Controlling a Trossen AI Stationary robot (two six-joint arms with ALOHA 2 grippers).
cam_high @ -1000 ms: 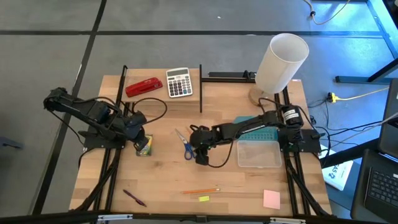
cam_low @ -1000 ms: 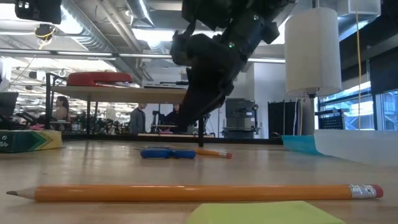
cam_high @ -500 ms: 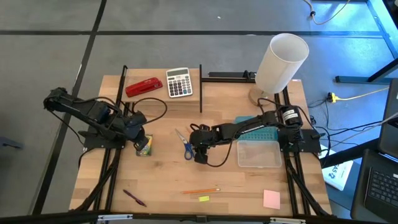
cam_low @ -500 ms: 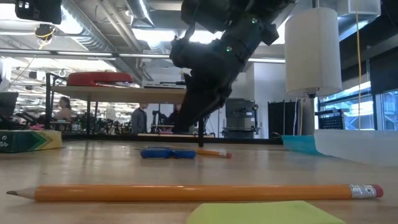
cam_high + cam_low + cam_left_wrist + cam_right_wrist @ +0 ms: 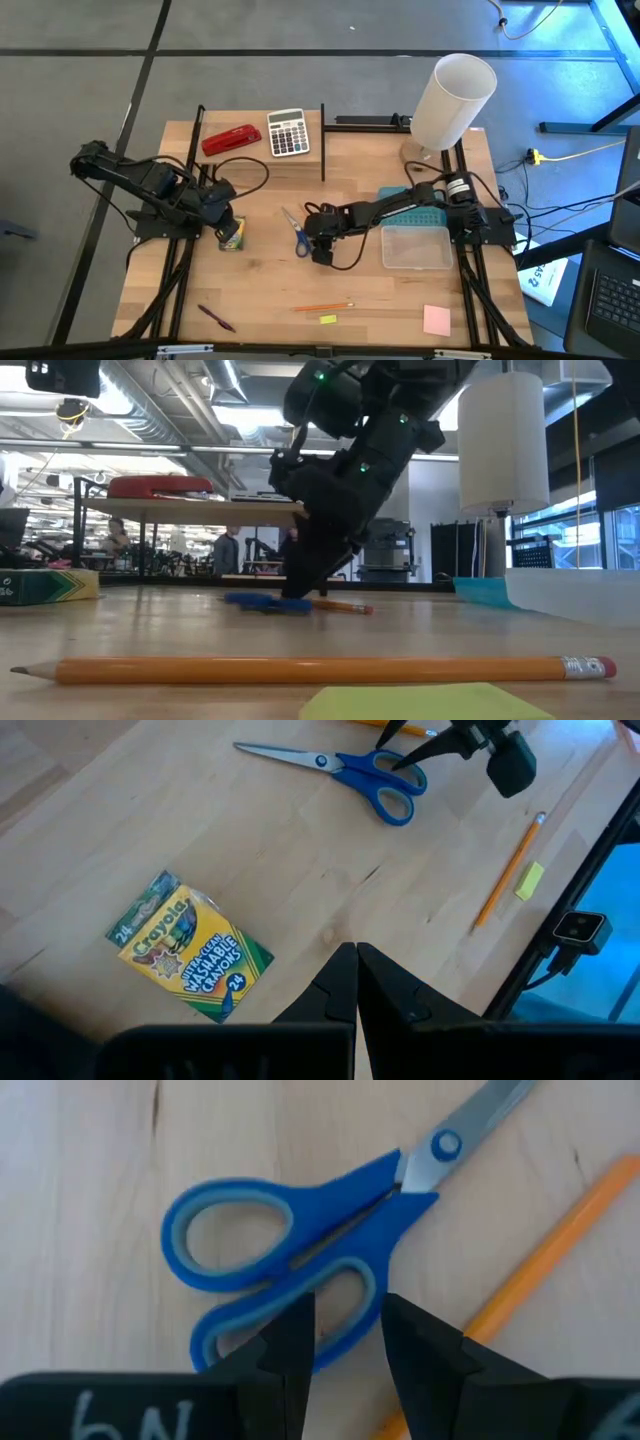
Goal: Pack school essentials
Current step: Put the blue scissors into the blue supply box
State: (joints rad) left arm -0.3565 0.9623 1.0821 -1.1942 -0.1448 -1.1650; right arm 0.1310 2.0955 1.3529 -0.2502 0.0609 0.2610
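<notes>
Blue-handled scissors (image 5: 296,233) lie flat near the table's middle, with an orange pencil (image 5: 540,1250) beside them. My right gripper (image 5: 345,1320) is down at their handles, open, its fingers either side of one loop's rim. My left gripper (image 5: 356,955) hovers shut over the crayon box (image 5: 232,236), which lies flat on the left. A second pencil (image 5: 322,306), the yellow piece (image 5: 328,319), the purple pen (image 5: 216,318) and the pink note pad (image 5: 436,320) lie along the near edge. My right gripper comes from above, pointing down at the scissors' handle end. One finger (image 5: 290,1345) stands over the hole of one loop and the other outside it, with the loop's rim (image 5: 362,1295) in the gap. Whether they touch it I cannot tell. The scissors lie flat on the table.
A clear container (image 5: 415,247) with a teal lid (image 5: 405,205) behind it sits to the right of the scissors. The red stapler (image 5: 231,140) and grey calculator (image 5: 288,132) sit at the far edge. A white cylinder (image 5: 452,100) stands at the far right.
My right gripper has come down onto the scissors' handle end and shifted slightly toward the table's left. In the low view it now stands at table level behind the scissors' right part. The scissors lie where they were.
</notes>
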